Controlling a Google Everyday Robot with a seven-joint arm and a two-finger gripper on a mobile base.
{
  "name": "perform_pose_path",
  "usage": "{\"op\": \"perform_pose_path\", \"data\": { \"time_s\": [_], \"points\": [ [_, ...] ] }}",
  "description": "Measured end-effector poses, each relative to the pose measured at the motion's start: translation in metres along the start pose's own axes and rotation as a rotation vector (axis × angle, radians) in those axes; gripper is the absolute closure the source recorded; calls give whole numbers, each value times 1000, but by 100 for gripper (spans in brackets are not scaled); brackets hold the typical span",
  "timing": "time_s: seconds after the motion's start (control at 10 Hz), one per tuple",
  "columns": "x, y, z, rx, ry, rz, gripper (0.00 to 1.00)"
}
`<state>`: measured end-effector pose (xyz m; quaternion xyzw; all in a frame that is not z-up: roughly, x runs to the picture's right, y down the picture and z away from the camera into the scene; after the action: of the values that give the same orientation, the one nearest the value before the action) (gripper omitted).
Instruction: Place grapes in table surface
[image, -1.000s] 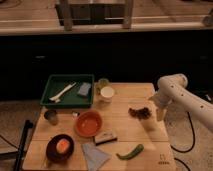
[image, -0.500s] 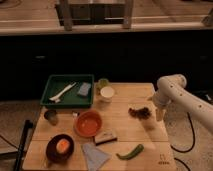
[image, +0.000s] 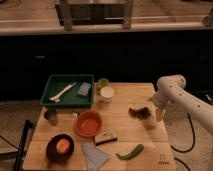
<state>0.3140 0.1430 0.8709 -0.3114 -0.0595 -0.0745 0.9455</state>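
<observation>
The grapes (image: 141, 112), a small dark reddish-purple bunch, lie on the light tan wooden table surface (image: 125, 127) towards its right side. My gripper (image: 159, 115) hangs from the white arm (image: 172, 90) that reaches in from the right. It is just to the right of the grapes, low over the tabletop near the right edge, and appears apart from the bunch.
A green tray (image: 55, 82) with a white utensil and a grey block is at the back left. A white cup (image: 107, 93) and a green cup (image: 103, 82) stand beside it. An orange bowl (image: 89, 123), a dark bowl (image: 60, 147), a blue cloth (image: 94, 155) and a green vegetable (image: 130, 151) lie in front.
</observation>
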Motion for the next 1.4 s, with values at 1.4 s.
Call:
{"op": "perform_pose_path", "data": {
  "time_s": [1.4],
  "points": [
    [0, -7, 17, -23, -17, -25, 20]
  ]
}}
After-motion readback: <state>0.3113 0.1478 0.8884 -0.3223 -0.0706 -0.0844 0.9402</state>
